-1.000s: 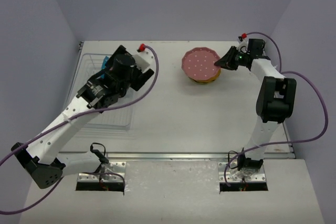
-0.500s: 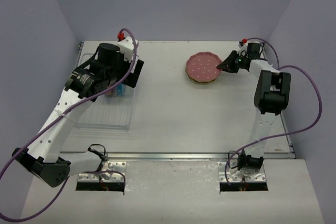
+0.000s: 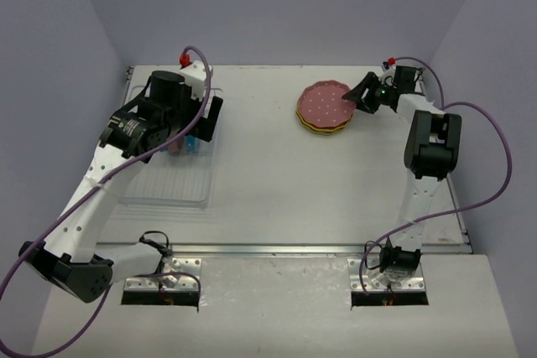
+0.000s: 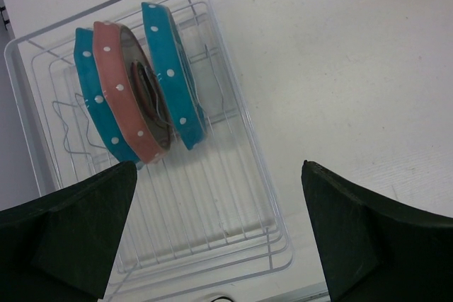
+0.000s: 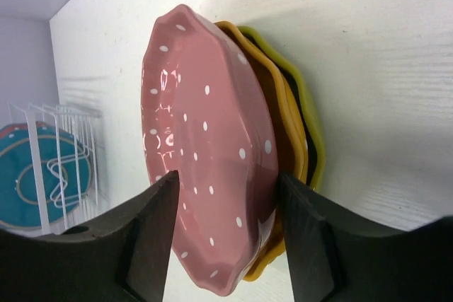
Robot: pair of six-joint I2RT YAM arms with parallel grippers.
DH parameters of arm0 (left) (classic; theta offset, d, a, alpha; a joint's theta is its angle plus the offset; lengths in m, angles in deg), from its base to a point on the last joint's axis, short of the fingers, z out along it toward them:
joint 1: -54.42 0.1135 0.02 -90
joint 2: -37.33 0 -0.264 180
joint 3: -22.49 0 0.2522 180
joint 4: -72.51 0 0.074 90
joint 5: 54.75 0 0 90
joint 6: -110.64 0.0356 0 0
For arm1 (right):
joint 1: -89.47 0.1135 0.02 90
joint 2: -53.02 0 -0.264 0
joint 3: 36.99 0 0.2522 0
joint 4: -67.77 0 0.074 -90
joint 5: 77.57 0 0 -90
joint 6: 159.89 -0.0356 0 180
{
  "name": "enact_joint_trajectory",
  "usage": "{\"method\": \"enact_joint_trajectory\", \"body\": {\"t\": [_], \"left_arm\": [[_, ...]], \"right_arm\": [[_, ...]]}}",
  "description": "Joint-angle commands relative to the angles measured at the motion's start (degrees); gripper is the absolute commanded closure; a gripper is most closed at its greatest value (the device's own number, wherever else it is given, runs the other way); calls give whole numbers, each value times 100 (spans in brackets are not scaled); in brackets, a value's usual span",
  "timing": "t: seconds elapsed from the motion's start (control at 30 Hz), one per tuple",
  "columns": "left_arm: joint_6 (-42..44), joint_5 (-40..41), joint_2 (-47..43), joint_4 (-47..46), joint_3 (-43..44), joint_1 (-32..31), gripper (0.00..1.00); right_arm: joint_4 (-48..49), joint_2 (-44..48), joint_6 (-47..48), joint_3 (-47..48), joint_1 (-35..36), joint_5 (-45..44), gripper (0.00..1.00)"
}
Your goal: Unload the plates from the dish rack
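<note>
The wire dish rack (image 4: pixel 212 210) holds three plates on edge: a blue one (image 4: pixel 173 76), a pink one (image 4: pixel 131 97) and another blue one (image 4: pixel 95 97). My left gripper (image 4: pixel 219 235) hangs above the rack's far end, wide open and empty; from above it (image 3: pixel 197 132) covers most of the rack's plates (image 3: pixel 186 143). A pink plate (image 5: pixel 205 146) lies on an orange (image 5: pixel 287 139) and a yellow-green plate (image 5: pixel 308 118), stacked on the table (image 3: pixel 323 106). My right gripper (image 5: pixel 230 235) is open, its jaws on either side of the pink plate's rim.
The rack (image 3: pixel 164 182) sits at the table's left edge, next to the left wall. The plate stack is at the back, right of centre. The right arm's purple cable (image 3: pixel 495 165) loops out toward the right wall.
The left arm shifted slightly to the left over the rack. The right gripper lowered the tilted pink plate flat onto the stack.
</note>
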Motion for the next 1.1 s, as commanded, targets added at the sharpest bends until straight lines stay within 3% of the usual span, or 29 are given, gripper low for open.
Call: {"method": "enact_joint_trajectory", "body": {"t": [0.0,0.17,0.27,0.43,0.6,0.77,0.87,0.97,1.07], "left_arm": [[-217,-146,-230,-137,33,310,0],[-413,-394,-288,-73,112,795,0],[-488,-553,-367,-43,80,1077,0],[-509,-483,-468,-59,71,1209,0],[-542,-124,-316,28,187,1550,0],[-509,-607,171,48,171,2067,19],[-407,-1175,595,-40,255,2713,33],[-236,-1466,824,-260,316,2974,40],[-66,-1380,1302,-430,406,3072,48]], "right_arm": [[243,392,55,159,7,163,35],[-21,780,328,148,15,-5,23],[-558,1047,882,388,113,-654,14],[-1046,1327,1543,634,323,-1861,9],[-1206,1657,1713,490,361,-2020,9],[-1269,2342,1896,-237,465,-1437,9],[-1174,3102,2195,-1146,555,-1182,9],[-1134,3520,2396,-1803,595,-1051,9],[-1099,4055,2477,-2363,596,-996,1]]}}
